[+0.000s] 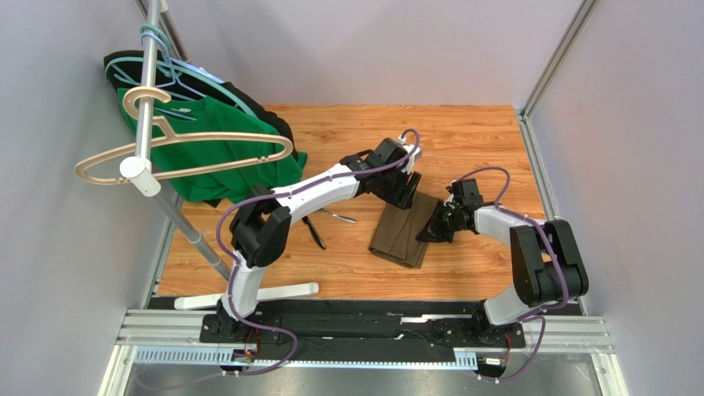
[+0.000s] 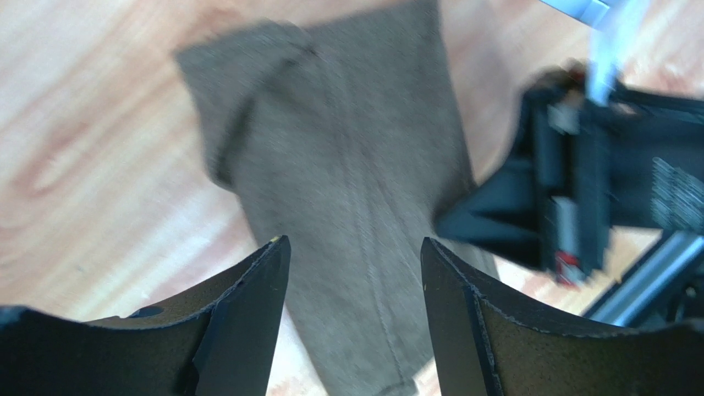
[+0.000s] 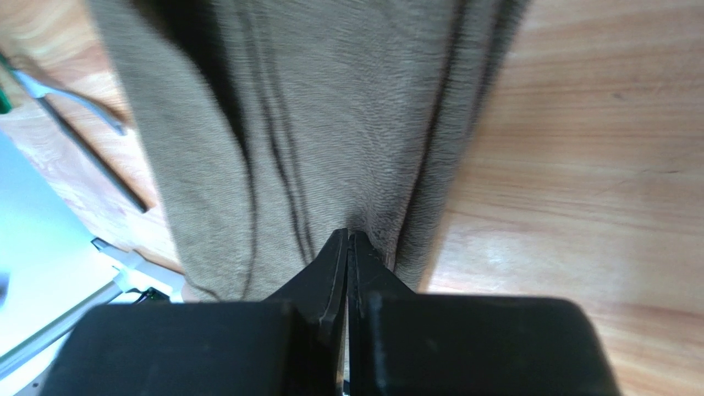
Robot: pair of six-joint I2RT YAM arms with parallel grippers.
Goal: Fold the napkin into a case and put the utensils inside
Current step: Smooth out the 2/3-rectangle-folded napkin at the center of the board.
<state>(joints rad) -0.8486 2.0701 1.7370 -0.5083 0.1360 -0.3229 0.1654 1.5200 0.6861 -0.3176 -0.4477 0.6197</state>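
On the worktop [image 1: 479, 140] the napkin [image 1: 405, 231] lies folded narrow, the left pincer [image 2: 355, 272] apart above it and the right pincer [image 3: 348, 239] together at its edge, where snagged cloth could drag the fold open before the utensils [image 1: 326, 223] to its left go in.

Pale grey walls [image 1: 372, 49] enclose a wooden tabletop [image 1: 347, 264], a metal garment rack [image 1: 147, 124] standing left.

The wooden surface [image 1: 463, 140] carried the folded olive-brown napkin [image 1: 401, 235] just off centre toward 4 o'clock, the utensils [image 1: 318, 231] toward 8 o'clock, and a white rack foot [image 1: 273, 293] at 7 o'clock.
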